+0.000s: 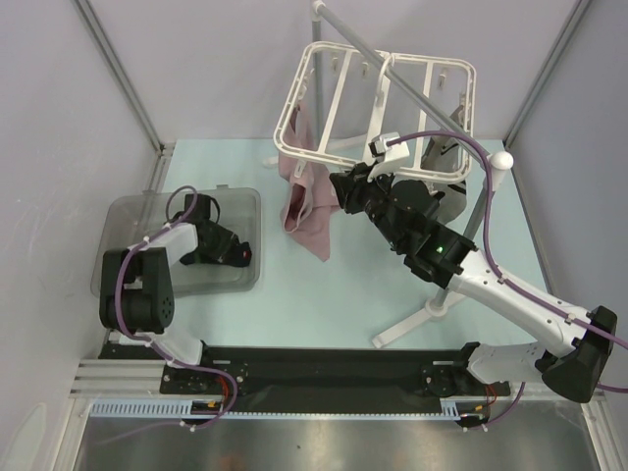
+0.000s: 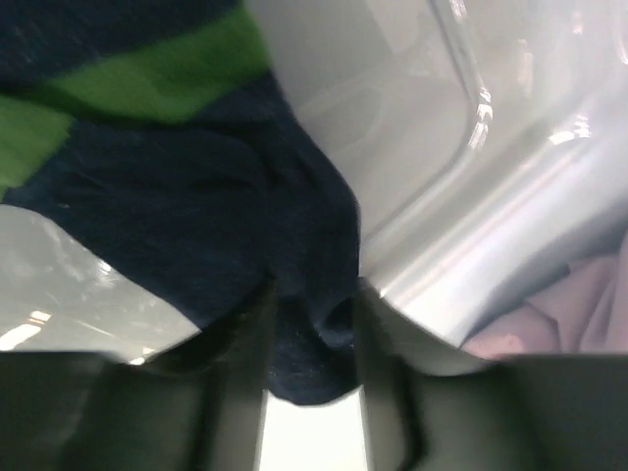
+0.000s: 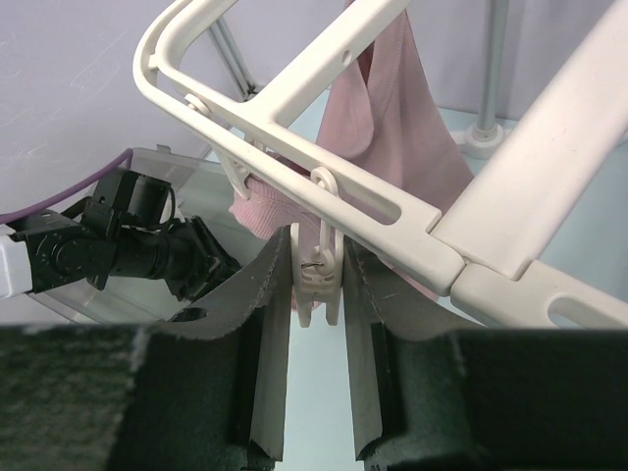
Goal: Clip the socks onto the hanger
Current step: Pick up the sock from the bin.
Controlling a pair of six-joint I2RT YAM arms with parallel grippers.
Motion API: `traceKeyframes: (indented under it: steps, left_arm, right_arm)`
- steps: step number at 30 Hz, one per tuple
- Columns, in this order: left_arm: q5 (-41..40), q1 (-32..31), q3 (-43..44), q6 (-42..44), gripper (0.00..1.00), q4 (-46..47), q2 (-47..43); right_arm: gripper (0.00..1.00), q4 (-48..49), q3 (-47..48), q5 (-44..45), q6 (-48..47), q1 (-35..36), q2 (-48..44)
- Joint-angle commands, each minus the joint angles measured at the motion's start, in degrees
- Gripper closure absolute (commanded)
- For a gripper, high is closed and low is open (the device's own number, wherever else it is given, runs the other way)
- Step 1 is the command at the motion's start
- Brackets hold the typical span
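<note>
One sock [image 2: 196, 196] showed, clearly only in the left wrist view: dark navy knit with a bright green band, bunched and folded. It lay in the smoky clear bin [image 1: 123, 221], well left of the hanger [image 3: 549, 157] and nearer the arm bases.

Down in that bin the left gripper [image 2: 312, 304] had a navy fold between its fingers. Fabric filled the gap near the tips, with a bright gap behind it. Could not tell if the fold was clamped or only straddled.

Up at the hanger's near rim the right gripper [image 3: 318, 240] was clenched on a small white clip [image 3: 319, 270] dangling under that rim, jaws pressed on both sides of it.

Hanger was a white plastic frame with parallel crossbars, hung on the grey stand [image 1: 402, 327]. A pink cloth [image 1: 309, 211] hung from the hanger's left side.

Hard to read:
- In the top view the sock was mostly hidden under the left gripper.
- In the wrist view the sock ran out of frame at top and left, so its full shape and pattern were cut off. That whole view was soft.
- A pale mauve patch at that view's lower right sat behind the bin wall; could not tell what it was.
- In the top view the right arm covered part of the hanger's near side.
</note>
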Motion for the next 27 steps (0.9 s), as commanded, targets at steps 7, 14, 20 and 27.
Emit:
traceKeyframes:
  steps: [7, 14, 20, 27]
  left_arm:
    - [0.2, 1.6, -1.3, 0.4, 1.00, 1.6, -3.7]
    - [5.5, 1.6, -4.9, 4.7, 1.00, 2.3, -24.1]
    - [12.2, -2.0, -5.9, -4.7, 1.00, -4.3, -41.8]
    - [16.2, -13.5, -9.3, -22.1, 1.00, -2.7, -49.3]
  right_arm:
    - [1.00, 1.0, -0.1, -0.3, 1.1, 0.6, -1.4]
    - [1.00, 1.4, -0.2, -1.0, 1.3, 0.8, -0.8]
    - [1.00, 2.5, -0.1, -1.8, 1.6, 1.0, -0.4]
    - [1.00, 3.1, -0.2, -2.6, 2.0, 1.0, -0.4]
